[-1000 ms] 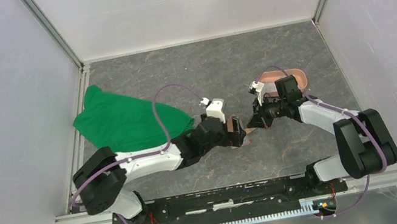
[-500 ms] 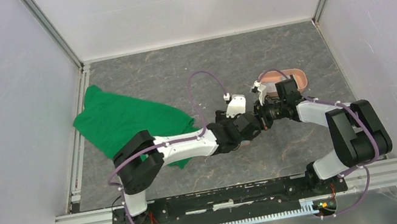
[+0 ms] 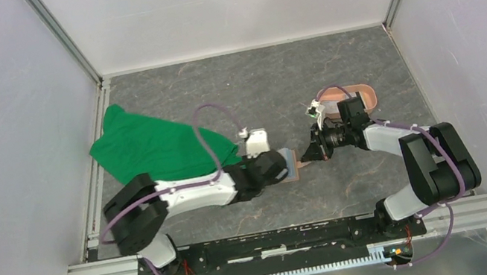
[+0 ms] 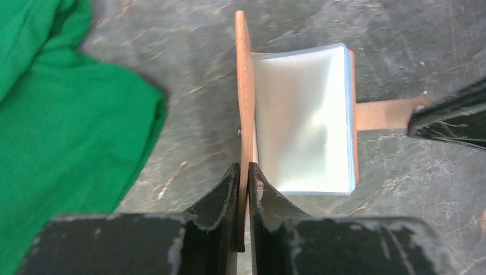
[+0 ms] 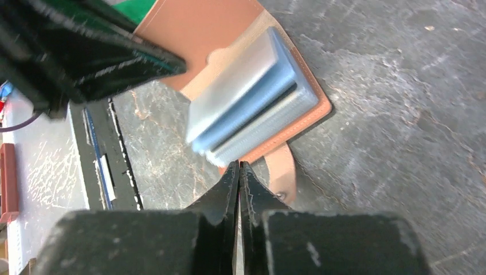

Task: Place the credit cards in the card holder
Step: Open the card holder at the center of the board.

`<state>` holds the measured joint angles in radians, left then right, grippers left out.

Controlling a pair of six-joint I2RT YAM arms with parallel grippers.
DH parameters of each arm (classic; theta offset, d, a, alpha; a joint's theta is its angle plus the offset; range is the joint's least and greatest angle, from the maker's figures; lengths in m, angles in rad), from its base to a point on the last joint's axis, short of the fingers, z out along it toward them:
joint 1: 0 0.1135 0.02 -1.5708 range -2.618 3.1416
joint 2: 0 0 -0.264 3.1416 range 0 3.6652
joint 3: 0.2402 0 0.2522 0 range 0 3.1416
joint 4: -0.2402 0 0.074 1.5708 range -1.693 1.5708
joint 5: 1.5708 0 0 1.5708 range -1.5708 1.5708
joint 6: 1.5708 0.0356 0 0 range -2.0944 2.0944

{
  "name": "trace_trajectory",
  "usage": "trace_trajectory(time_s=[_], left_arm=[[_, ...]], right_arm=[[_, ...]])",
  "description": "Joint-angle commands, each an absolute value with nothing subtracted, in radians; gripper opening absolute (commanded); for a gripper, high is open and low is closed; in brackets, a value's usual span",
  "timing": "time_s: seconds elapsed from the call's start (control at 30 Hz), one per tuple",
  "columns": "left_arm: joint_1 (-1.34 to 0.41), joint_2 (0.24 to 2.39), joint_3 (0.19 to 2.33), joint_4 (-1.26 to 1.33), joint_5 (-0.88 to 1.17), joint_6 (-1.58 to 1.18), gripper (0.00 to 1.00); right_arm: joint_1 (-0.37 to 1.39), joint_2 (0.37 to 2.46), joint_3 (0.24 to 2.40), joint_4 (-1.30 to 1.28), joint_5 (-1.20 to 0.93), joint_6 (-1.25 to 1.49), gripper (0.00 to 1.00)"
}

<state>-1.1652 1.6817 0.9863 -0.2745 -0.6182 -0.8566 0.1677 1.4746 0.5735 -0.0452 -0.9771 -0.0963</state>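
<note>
We are looking at the card holder, which is lying open on the grey stone-patterned table, near its middle and between the two arms. One half is resting flat with the blue-grey pockets facing up, and the tan cover is standing raised, almost upright, along the side of the pockets that is toward the left arm. The left gripper is clamping this tan cover: its two dark fingers are pressing on the thin leather from both sides, close to the near end of the cover. The right gripper is coming from the opposite side with its fingers pressed together, and we are seeing nothing between them. Its tips are sitting just beside the strap tab, which is sticking out from the flat half toward the right arm. In the left wrist view a dark fingertip is covering the end of this strap, but we cannot tell if it is touching it. A crumpled green cloth is lying on the left part of the table, near the card holder but apart from it, and the left arm is reaching over its near edge. A salmon-pink tray is sitting behind the right wrist, partly hidden by it, so we cannot tell what is inside.
</note>
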Motion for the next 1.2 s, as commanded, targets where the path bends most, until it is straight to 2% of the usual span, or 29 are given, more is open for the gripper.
trace_trajectory(time_s=[0.0,0.1,0.2,0.3,0.37,0.5,0.63,0.83,0.97,1.17], left_arm=[[-1.060,1.505,0.728,0.082,-0.402,-0.954,0.13],[-0.967,1.422,0.538,0.286,-0.260,-0.984,0.11],[-0.903,1.416,0.450,0.455,-0.114,-0.998,0.11],[-0.878,1.472,0.421,0.559,0.007,-1.017,0.10],[-0.861,1.522,0.386,0.686,0.096,-1.053,0.04],[-0.836,1.628,0.342,0.853,0.198,-1.116,0.02],[-0.833,1.709,0.321,0.966,0.221,-1.161,0.02],[-0.833,1.726,0.316,0.943,0.177,-1.146,0.02],[-0.830,1.695,0.322,0.839,0.125,-1.117,0.02],[-0.828,1.703,0.350,0.769,0.112,-1.083,0.02]], right_arm=[[0.191,1.457,0.564,0.024,-1.061,-0.113,0.09],[0.211,1.484,0.568,0.026,-1.065,-0.106,0.15],[0.232,1.503,0.578,0.014,-1.076,-0.117,0.16],[0.248,1.482,0.592,0.004,-1.108,-0.140,0.13],[0.264,1.450,0.614,-0.039,-1.101,-0.194,0.11],[0.323,1.418,0.659,-0.079,-0.965,-0.234,0.10],[0.359,1.502,0.721,-0.142,-0.845,-0.252,0.00],[0.351,1.424,0.713,-0.180,-0.852,-0.346,0.01],[0.337,1.337,0.730,-0.337,-0.911,-0.573,0.10],[0.336,1.397,0.725,-0.453,-0.896,-0.685,0.06]])
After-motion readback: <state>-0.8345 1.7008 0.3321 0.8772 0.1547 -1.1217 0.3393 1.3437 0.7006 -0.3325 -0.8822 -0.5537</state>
